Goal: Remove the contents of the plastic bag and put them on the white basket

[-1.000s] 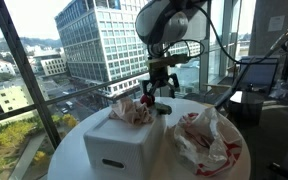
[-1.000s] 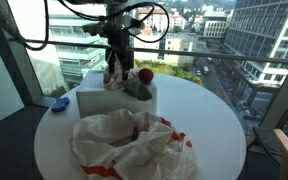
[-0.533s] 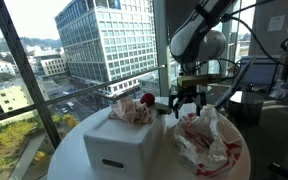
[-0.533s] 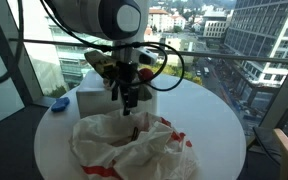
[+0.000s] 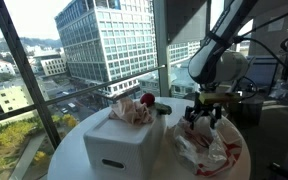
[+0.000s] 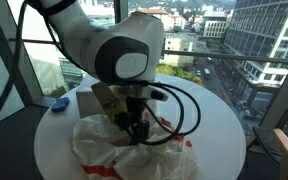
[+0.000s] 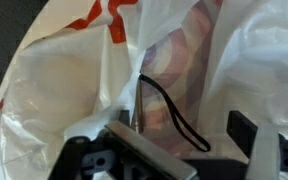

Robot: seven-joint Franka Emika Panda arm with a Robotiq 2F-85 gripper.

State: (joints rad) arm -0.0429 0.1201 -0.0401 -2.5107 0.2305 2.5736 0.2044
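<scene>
- On the round white table [image 5: 76, 152], toward nine o'clock in an exterior view, stands the white basket [image 5: 119, 148], a plain boxy tub.
- Across the basket's top, at its twelve o'clock, lies a crumpled pale pinkish-tan bundle [image 5: 132, 110], with a small red piece [image 5: 148, 99] just beside it at two o'clock. What either one is cannot be told.
- At three o'clock from the basket, the gripper [image 5: 202, 122] hangs with its tips pointing down, directly over the plastic bag [image 5: 214, 152]. Its fingers are spread and nothing sits between them.
- Seen from an adjacent side in an exterior view, a small blue thing [image 6: 56, 101] lies at the table's [image 6: 212, 120] nine o'clock edge. The white basket [image 6: 89, 98] stands at about eleven o'clock, partly hidden by the arm [image 6: 124, 55].
- At that view's centre the gripper [image 6: 136, 133] is low among the folds of the plastic bag [image 6: 96, 150], which sprawls over the six o'clock half of the table. Whether the tips touch the film cannot be told.
- From the wrist view, the plastic bag [image 7: 54, 90] fills nearly the whole picture, white with red print at twelve o'clock.
- A thin black cable [image 7: 169, 112] loops down the middle, over a pale striped thing [image 7: 179, 65] lying inside the bag's mouth.
- At six o'clock the gripper [image 7: 166, 148] shows its fingers [image 7: 252, 135] set wide apart and empty, with only loose film in between.
</scene>
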